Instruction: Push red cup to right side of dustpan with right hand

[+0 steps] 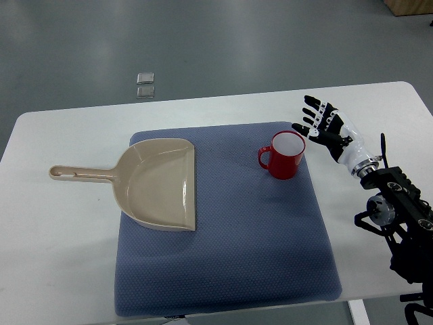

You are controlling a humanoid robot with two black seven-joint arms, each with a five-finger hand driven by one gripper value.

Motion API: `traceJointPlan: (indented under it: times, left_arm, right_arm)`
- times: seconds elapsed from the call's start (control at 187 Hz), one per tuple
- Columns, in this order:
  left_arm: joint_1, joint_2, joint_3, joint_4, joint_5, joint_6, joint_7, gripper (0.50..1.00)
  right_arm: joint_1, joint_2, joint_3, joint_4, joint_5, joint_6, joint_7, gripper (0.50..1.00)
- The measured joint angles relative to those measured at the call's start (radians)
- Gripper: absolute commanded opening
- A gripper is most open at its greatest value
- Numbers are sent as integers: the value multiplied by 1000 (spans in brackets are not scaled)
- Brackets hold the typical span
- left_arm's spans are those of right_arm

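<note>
A red cup with a white inside stands upright on the blue mat, its handle pointing left. A beige dustpan lies on the left part of the mat, its handle reaching left onto the white table. The cup is to the right of the dustpan with a gap of mat between them. My right hand is just right of the cup, fingers spread and holding nothing, its fingertips close to the cup's right rim. The left arm is out of view.
The mat covers the middle of the table. The table's far edge runs behind the cup and hand. Two small pale squares lie on the grey floor beyond the table. My right arm comes in at the right edge.
</note>
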Motion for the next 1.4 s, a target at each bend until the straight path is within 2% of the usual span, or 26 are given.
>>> traceJointPlan:
  times: [0.802,1.402]
  left_arm:
    - [6,0,5,-1,0,0,0,1000]
    - [6,0,5,-2,0,0,0,1000]
  right_arm:
    - [8,-8,0,-1,0,2,0,930]
    - [11,-26,2,-1,1,54,15,930]
